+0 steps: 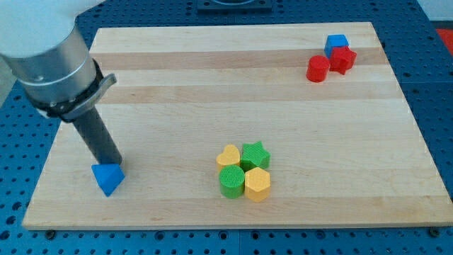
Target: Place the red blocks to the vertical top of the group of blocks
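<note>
The red cylinder [318,69] and red block [343,59] are sitting at the surface's [212,106] top right, touching the blue cube [337,43]. Well below-left of them, the yellow heart [228,156], green star [255,154], green cylinder [231,183] and yellow hexagon [257,184] are clustering. My tip [113,163], no gripper, is touching the blue triangle [107,178] far left.

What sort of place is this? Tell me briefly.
Most likely a robotics lab bench: a wooden board on a blue perforated table, small coloured blocks like the blue triangular block, and my tip touching it.
</note>
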Controlling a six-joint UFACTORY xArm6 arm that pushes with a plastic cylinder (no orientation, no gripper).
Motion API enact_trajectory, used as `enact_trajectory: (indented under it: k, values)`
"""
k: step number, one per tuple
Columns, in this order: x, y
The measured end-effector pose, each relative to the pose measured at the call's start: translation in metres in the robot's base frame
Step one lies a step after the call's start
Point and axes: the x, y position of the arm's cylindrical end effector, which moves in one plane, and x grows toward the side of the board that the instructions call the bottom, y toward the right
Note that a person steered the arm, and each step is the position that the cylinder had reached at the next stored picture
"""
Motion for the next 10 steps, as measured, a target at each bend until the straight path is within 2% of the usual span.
enact_trajectory:
  k: [1, 2, 3, 4, 5, 6, 7, 8, 10]
  values:
    - [0.003, 0.0]
    - [-0.016, 0.013]
    - [-0.068, 0.062]
    - [-0.088, 0.158]
    - [-0.089, 0.269]
    - [-0.089, 0.307]
    - [-0.089, 0.315]
    - [-0.089, 0.368]
    - [-0.133, 0.486]
